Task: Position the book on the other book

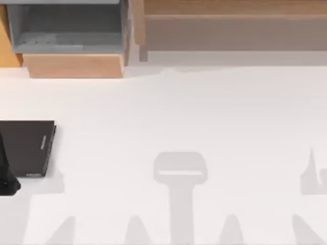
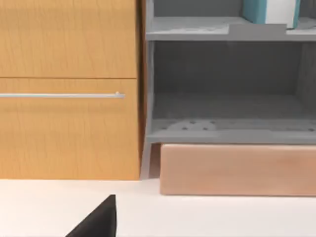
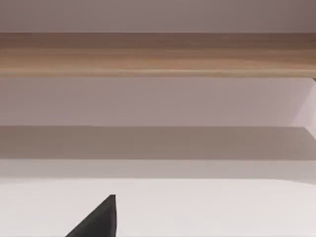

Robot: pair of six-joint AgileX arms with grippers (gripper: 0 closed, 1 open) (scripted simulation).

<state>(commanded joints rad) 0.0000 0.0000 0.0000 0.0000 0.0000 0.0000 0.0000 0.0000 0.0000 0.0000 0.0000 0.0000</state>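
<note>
The thin black book [image 1: 26,148] lies flat at the top view's left edge, ready as a base. The teal-blue book [image 2: 270,12] stands on the grey shelf [image 2: 227,30], upper right of my left wrist view. I cannot tell my grippers' opening.

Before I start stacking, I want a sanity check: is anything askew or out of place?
Nothing stands out. The black book lies flat and square at the table's left edge; the teal book stands upright on the grey shelf unit's upper shelf, undamaged.
</note>
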